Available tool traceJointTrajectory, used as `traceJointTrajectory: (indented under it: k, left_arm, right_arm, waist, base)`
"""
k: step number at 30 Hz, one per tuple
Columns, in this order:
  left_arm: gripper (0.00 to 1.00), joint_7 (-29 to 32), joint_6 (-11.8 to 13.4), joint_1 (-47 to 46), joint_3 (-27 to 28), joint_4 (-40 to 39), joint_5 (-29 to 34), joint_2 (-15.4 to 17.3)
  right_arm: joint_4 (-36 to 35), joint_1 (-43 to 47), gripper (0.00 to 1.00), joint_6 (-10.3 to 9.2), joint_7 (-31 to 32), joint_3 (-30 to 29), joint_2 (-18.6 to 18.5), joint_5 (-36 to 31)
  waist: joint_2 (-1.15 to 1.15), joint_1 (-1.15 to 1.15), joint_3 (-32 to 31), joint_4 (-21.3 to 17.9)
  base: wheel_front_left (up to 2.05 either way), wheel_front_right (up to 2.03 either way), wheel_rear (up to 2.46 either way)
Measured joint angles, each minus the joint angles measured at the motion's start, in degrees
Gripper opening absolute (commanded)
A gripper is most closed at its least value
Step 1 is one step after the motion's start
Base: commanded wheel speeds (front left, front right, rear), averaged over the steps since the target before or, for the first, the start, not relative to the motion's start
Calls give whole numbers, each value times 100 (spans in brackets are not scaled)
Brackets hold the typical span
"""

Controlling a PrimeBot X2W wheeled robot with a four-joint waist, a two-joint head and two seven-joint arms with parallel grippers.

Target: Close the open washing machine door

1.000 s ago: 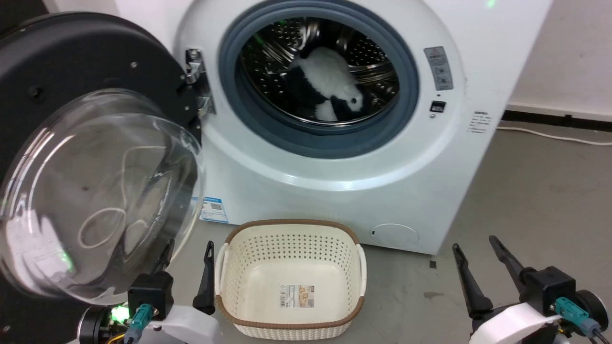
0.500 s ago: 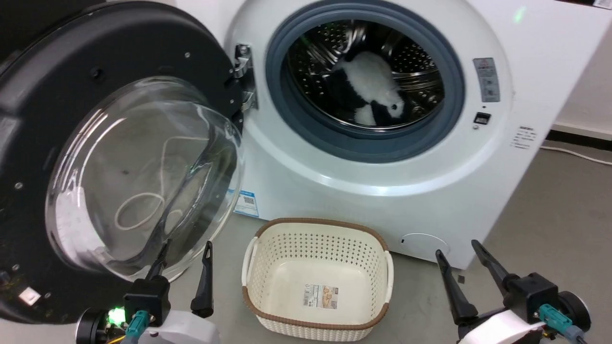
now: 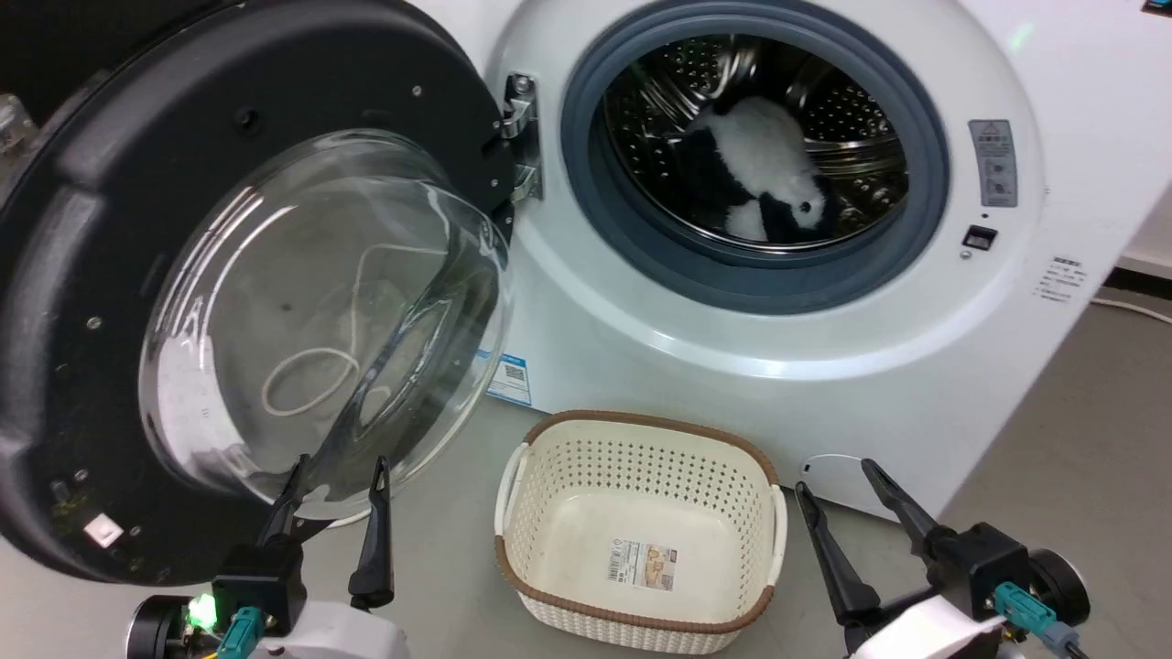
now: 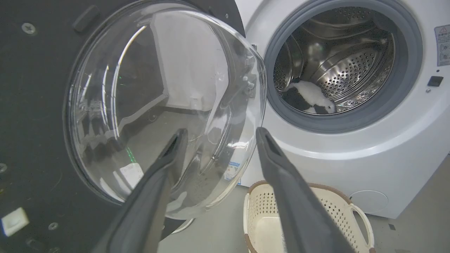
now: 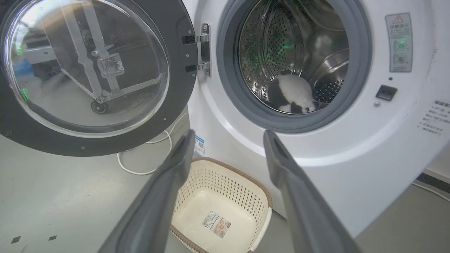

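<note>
Left gripper (image 3: 340, 465), fingers apart and empty; round black-framed glass washing machine door (image 3: 302, 302) close ahead. Press the frame, not the glass, towards the white washing machine (image 3: 732, 366).

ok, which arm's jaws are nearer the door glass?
The left gripper: its open jaws sit just before the lower edge of the washing machine door glass. The right gripper is to the right of the basket, well clear of the door.

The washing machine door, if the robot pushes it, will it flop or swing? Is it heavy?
The door probably swings as one stiff piece, since it hangs on a metal hinge. It looks fairly heavy: thick black frame, bulging glass window. The glass looks smooth, so a push there might slip.
</note>
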Motion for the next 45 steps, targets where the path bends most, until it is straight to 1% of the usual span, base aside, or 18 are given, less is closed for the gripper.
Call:
traceJointTrajectory:
  k: [8,33,34,37,41,45]
  left_arm:
    - [100,-123,1,85,46,-87,-7,-3]
    - [100,-426,-21,239,175,-222,-60,-9]
    - [0,-469,-124,275,148,-162,-171,-9]
    - [0,-495,-177,298,138,-210,-176,-12]
    - [0,-550,-227,285,265,-502,-278,-16]
    - [0,-602,-282,97,604,-859,-765,-21]
  right_arm:
    - [101,-98,100,-1,-119,179,0,0]
    - [300,-100,100,0,-422,495,0,1]
    - [316,-99,100,0,-457,504,0,1]
    - [327,-96,100,0,-490,519,0,1]
    - [338,-71,100,0,-537,525,0,0]
    - [338,42,100,0,-580,514,0,-19]
  waist:
    - [0,0,-5,257]
    - [0,0,-10,847]
    - [0,0,-14,915]
    - [0,0,-9,990]
    - [0,0,3,1095]
    - [0,0,11,1198]
  base:
    - [0,0,0]
    - [0,0,0]
    - [0,0,0]
    - [0,0,0]
    - [0,0,0]
    - [0,0,0]
